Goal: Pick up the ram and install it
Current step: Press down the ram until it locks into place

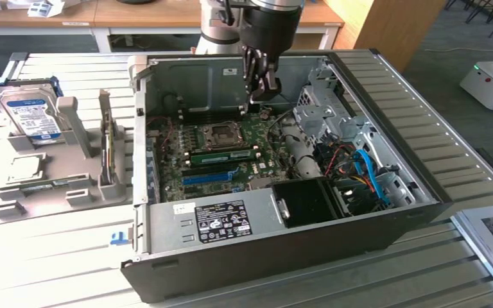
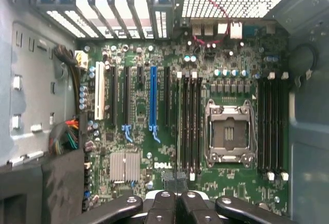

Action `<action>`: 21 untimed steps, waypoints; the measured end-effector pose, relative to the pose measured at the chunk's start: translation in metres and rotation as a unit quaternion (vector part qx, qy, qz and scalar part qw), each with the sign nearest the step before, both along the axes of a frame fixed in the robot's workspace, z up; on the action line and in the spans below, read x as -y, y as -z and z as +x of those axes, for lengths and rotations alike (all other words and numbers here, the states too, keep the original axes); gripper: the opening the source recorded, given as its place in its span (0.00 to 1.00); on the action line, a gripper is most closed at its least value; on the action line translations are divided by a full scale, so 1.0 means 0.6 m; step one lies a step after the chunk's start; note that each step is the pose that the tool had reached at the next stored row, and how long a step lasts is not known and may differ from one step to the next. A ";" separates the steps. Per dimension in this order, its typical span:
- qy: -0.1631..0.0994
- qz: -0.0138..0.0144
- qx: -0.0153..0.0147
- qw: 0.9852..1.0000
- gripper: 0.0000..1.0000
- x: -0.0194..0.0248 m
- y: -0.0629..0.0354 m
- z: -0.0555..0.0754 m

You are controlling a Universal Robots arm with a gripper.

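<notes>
Table [image 1: 58,256]: hard drive [image 1: 28,112] near case [image 1: 264,256]; end effector [image 1: 259,96] above.

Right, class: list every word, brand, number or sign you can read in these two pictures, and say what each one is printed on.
"DELL": white print on the motherboard, near its edge by the claw.
Print on the power supply label: too small to read.
Print on the hard drive label: too small to read.
Other markings on the board: too small to read.
</notes>
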State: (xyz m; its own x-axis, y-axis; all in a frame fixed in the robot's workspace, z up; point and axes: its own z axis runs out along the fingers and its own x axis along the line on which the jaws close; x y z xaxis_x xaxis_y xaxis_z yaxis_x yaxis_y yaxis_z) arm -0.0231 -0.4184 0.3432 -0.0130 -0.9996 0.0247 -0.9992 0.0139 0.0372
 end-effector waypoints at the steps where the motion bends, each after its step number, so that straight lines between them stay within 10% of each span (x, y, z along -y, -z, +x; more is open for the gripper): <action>1: 0.000 0.000 0.000 1.000 0.10 0.0002 0.000 0.004; 21: 0.000 0.000 0.000 1.000 0.10 0.0007 0.014 0.029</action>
